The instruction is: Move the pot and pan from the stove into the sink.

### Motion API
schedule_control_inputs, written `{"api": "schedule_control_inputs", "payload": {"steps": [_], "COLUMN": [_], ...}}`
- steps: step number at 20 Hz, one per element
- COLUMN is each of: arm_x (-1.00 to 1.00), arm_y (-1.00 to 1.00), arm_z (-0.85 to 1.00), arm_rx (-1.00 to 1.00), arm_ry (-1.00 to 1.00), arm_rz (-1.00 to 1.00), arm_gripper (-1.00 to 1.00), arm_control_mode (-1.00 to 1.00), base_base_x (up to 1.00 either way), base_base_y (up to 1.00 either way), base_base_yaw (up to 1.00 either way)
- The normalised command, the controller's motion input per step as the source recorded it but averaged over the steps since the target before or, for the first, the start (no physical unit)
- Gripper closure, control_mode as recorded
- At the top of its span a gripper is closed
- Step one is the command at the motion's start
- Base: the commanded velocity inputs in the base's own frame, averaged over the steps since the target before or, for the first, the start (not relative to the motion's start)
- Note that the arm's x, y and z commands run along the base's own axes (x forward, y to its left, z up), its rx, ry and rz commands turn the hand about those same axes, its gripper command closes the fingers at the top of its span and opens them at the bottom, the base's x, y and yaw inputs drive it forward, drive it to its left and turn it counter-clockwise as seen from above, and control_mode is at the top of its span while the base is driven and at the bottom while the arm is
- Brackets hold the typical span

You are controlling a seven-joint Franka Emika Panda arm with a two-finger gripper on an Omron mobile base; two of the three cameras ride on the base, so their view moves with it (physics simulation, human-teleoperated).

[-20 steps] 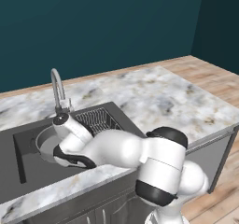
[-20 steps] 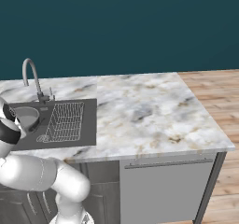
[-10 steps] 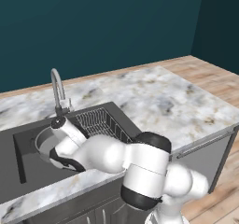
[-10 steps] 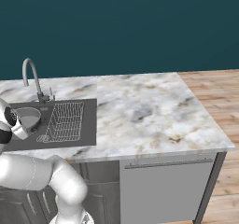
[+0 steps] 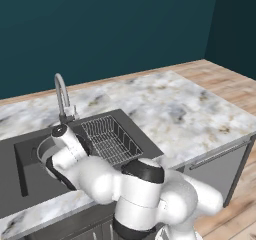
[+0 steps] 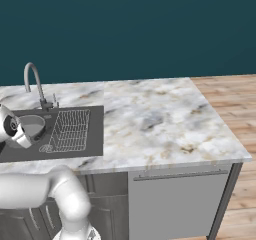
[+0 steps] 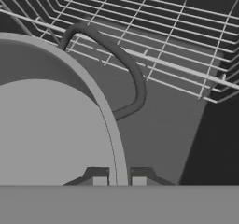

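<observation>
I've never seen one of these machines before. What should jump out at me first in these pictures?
The bulky white arm bends low over the dark recessed sink, its gripper clamped on the rim of a wide grey metal pot with a dark loop handle. Beside the pot sits a wire mesh rack, under a tall curved chrome tap, all set in white-grey marble counter.

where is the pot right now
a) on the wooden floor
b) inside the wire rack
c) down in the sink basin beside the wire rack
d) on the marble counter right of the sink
c: the pot sits down in the sink basin beside the wire rack, and the gripper is shut on its rim, next to a dark loop handle.
</observation>
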Motion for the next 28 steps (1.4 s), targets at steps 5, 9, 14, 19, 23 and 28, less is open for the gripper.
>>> {"api": "schedule_control_inputs", "payload": {"steps": [5,9,14,19,23,28], "arm_x": [0.13,0.0,0.0,0.0,0.0,-0.13], "arm_y": [0.0,0.0,0.0,0.0,0.0,0.0], "arm_z": [-0.12,0.0,0.02,0.15,0.41,0.69], "arm_rx": [0.0,0.0,0.0,0.03,0.05,0.08], "arm_ry": [0.0,0.0,0.0,0.0,0.0,0.0], "arm_rz": [0.0,0.0,0.0,0.0,0.0,0.0], "arm_gripper": [1.0,-1.0,-1.0,-1.0,-1.0,-1.0], "arm_control_mode": [-1.0,-1.0,-1.0,-1.0,-1.0,-1.0], "base_base_x": [0.0,0.0,0.0,0.0,0.0,0.0], "base_base_y": [0.0,0.0,0.0,0.0,0.0,0.0], "base_base_yaw": [0.0,0.0,0.0,0.0,0.0,0.0]}}
